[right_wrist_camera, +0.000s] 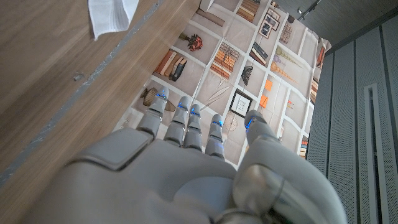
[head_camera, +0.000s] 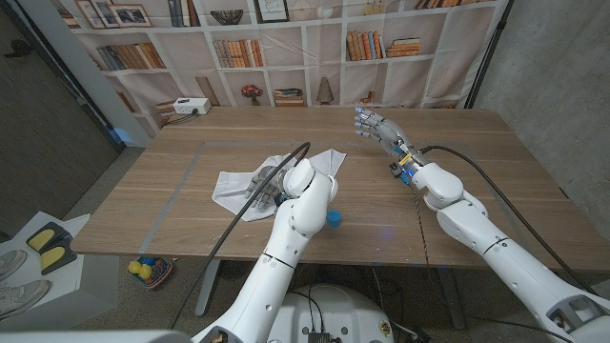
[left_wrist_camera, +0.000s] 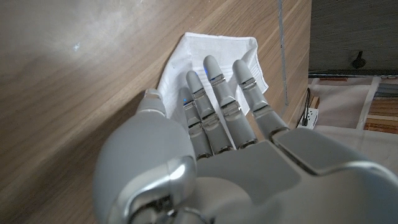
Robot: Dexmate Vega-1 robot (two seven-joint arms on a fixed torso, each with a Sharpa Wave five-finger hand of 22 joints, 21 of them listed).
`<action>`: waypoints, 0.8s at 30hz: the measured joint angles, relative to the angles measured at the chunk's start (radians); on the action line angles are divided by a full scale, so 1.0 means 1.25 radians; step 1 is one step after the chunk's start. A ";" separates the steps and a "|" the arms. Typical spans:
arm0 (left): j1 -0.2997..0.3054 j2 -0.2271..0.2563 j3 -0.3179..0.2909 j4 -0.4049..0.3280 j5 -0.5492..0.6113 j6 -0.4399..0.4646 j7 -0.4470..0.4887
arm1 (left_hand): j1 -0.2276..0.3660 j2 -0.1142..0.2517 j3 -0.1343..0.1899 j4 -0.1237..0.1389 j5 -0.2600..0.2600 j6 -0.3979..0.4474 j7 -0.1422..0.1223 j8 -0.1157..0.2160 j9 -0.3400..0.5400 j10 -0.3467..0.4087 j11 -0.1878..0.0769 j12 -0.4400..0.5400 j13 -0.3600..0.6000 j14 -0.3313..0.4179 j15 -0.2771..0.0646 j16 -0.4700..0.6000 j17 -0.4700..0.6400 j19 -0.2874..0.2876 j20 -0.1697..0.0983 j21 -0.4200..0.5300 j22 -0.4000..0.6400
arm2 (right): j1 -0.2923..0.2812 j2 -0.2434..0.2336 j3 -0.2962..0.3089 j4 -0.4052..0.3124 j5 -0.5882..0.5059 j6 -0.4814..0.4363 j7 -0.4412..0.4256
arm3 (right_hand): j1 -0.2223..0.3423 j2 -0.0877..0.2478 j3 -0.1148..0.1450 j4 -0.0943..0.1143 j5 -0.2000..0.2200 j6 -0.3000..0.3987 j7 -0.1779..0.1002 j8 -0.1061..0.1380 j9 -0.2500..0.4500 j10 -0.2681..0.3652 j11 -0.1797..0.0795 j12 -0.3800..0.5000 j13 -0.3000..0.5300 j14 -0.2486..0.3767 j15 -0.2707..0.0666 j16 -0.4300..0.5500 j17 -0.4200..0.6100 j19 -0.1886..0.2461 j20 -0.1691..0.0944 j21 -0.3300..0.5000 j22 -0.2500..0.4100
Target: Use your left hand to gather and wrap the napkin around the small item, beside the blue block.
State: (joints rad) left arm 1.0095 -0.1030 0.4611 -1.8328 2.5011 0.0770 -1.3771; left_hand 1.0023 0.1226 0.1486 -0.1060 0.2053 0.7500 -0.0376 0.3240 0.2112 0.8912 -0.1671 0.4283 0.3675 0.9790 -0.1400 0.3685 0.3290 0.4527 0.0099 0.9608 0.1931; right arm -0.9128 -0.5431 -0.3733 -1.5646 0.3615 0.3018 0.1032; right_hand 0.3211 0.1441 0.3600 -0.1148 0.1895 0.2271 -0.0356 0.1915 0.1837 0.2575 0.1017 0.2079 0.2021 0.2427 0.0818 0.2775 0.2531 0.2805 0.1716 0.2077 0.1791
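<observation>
Our left hand (head_camera: 270, 181), fingers extended and gripping nothing, rests on the white napkin (head_camera: 233, 186), which spreads toward ten o'clock from the blue block (head_camera: 334, 217); our right hand (head_camera: 378, 127) hovers open, well apart.

left hand (left_wrist_camera: 211, 143) fingers extended; right hand (head_camera: 381, 131) open, raised

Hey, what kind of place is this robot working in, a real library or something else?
Probably a lab or studio dressed as a study: the bookshelves are a printed fabric backdrop hung behind the wooden table, bare grey concrete wall shows beside it, and a white power strip sits on the table.
</observation>
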 measured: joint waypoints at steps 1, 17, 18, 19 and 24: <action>-0.002 0.004 0.001 0.004 -0.004 0.005 0.000 | 0.020 0.007 0.013 -0.013 -0.002 0.015 0.001 0.006 0.002 0.015 -0.005 0.003 0.002 0.014 -0.005 0.006 0.006 0.007 -0.001 0.005 0.000 | -0.001 -0.001 0.000 -0.001 0.000 -0.001 -0.001 | 0.000 0.000 0.000 0.000 0.000 0.000 0.000 0.000 0.000 0.000 0.000 0.000 0.000 0.000 0.000 0.000 0.000 0.000 0.000 0.000 0.000; -0.057 0.159 0.103 0.026 -0.131 0.141 0.017 | 0.186 0.006 0.103 -0.054 -0.004 0.147 0.000 0.100 0.065 0.101 -0.009 0.060 0.079 0.087 -0.045 0.068 0.116 0.007 -0.011 0.087 0.019 | 0.005 -0.004 0.001 -0.002 -0.002 -0.015 -0.008 | 0.000 0.000 0.000 0.000 0.000 0.000 0.000 0.000 0.000 0.000 0.000 0.000 0.000 0.000 0.000 0.000 0.000 0.000 0.000 0.000 0.000; -0.060 0.169 0.109 0.023 -0.131 0.141 0.017 | 0.186 0.006 0.104 -0.053 -0.004 0.148 0.000 0.100 0.065 0.101 -0.009 0.060 0.080 0.087 -0.045 0.068 0.118 0.001 -0.008 0.089 0.019 | 0.005 -0.004 0.001 -0.002 -0.002 -0.015 -0.008 | 0.000 0.000 0.000 0.000 0.000 0.000 0.000 0.000 0.000 0.000 0.000 0.000 0.000 0.000 0.000 0.000 0.000 0.000 0.000 0.000 0.000; -0.063 0.185 0.120 0.015 -0.148 0.160 0.025 | 0.186 0.006 0.106 -0.051 -0.004 0.148 0.000 0.102 0.065 0.101 -0.009 0.060 0.085 0.087 -0.045 0.068 0.121 -0.003 -0.003 0.091 0.019 | 0.006 -0.004 0.001 -0.002 -0.003 -0.016 -0.008 | 0.000 0.000 0.000 0.000 0.000 0.000 0.000 0.000 0.000 0.000 0.000 0.000 0.000 0.000 0.000 0.000 0.000 0.000 0.000 0.000 0.000; -0.073 0.238 0.153 -0.033 -0.192 0.214 0.060 | 0.179 0.012 0.115 -0.033 -0.011 0.118 -0.006 0.109 0.088 0.082 -0.013 0.060 0.117 0.059 -0.032 0.058 0.144 -0.041 0.006 0.105 0.019 | 0.008 -0.003 0.001 0.001 -0.003 -0.017 -0.009 | 0.000 0.000 0.000 0.000 0.000 0.000 0.000 0.000 0.000 0.000 0.000 0.000 0.000 0.000 0.000 0.000 0.000 0.000 0.000 0.000 0.000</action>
State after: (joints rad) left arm 0.9181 0.1950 0.6518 -1.8737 2.2617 0.3443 -1.3024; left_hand 1.2266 0.1381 0.2922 -0.1473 0.1918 0.8970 -0.0451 0.4608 0.3217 0.9936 -0.1836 0.5032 0.5132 1.0534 -0.1797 0.4404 0.5088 0.4010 0.0180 1.0914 0.2167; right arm -0.9024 -0.5469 -0.3718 -1.5640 0.3583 0.2801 0.0918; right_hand 0.3211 0.1441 0.3600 -0.1148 0.1895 0.2270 -0.0357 0.1915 0.1837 0.2574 0.1017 0.2080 0.2021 0.2427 0.0818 0.2775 0.2531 0.2804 0.1716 0.2077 0.1791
